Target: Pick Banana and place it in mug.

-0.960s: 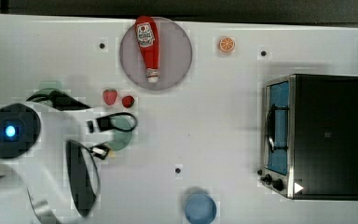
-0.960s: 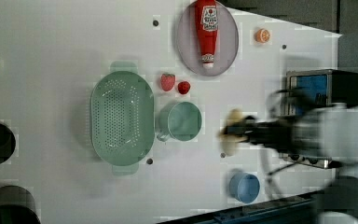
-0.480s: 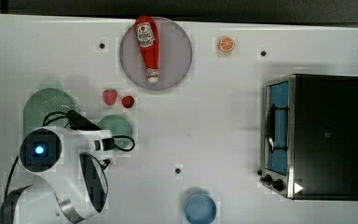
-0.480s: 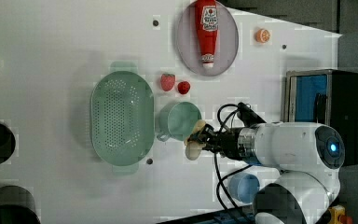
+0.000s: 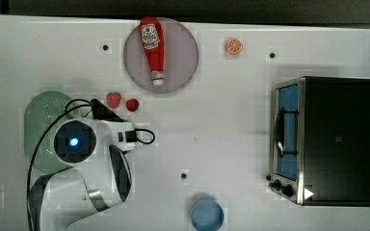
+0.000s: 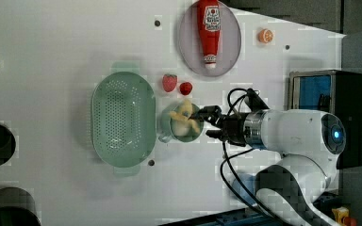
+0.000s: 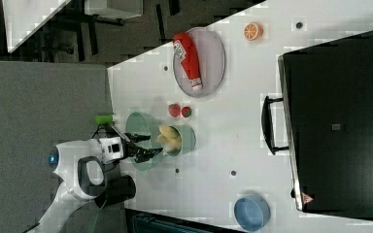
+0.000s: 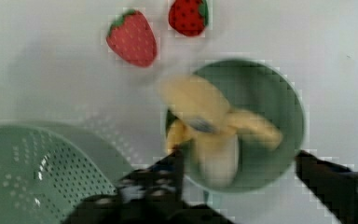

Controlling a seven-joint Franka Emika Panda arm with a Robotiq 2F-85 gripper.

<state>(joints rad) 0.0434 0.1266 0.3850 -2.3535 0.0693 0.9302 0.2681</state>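
The pale yellow banana [image 6: 184, 116] lies in the mouth of the mint-green mug [image 6: 192, 136], with one lobe reaching over the rim on the strawberries' side. In the wrist view the banana [image 8: 205, 112] looks blurred inside the mug [image 8: 279, 98]. My gripper [image 6: 206, 122] hovers just above the mug, open. Its two dark fingers [image 8: 158, 182] stand wide apart with nothing between them. The right view shows the banana [image 7: 169, 136] poking out of the mug [image 7: 184, 141], and the gripper [image 7: 153, 145] beside it. In the top view my arm [image 5: 77, 143] covers the mug.
A perforated green basket [image 6: 122, 125] stands right beside the mug. Two strawberries [image 6: 169, 82] lie close by. A ketchup bottle [image 6: 209, 28] rests on a grey plate [image 6: 231, 44]. An orange slice [image 6: 265, 36], a blue cup [image 5: 206, 215] and a toaster oven [image 5: 325, 139] stand farther off.
The arm carried the banana from beside the mug to over it. The fingers then opened, and the banana left them and dropped into the mug's mouth.
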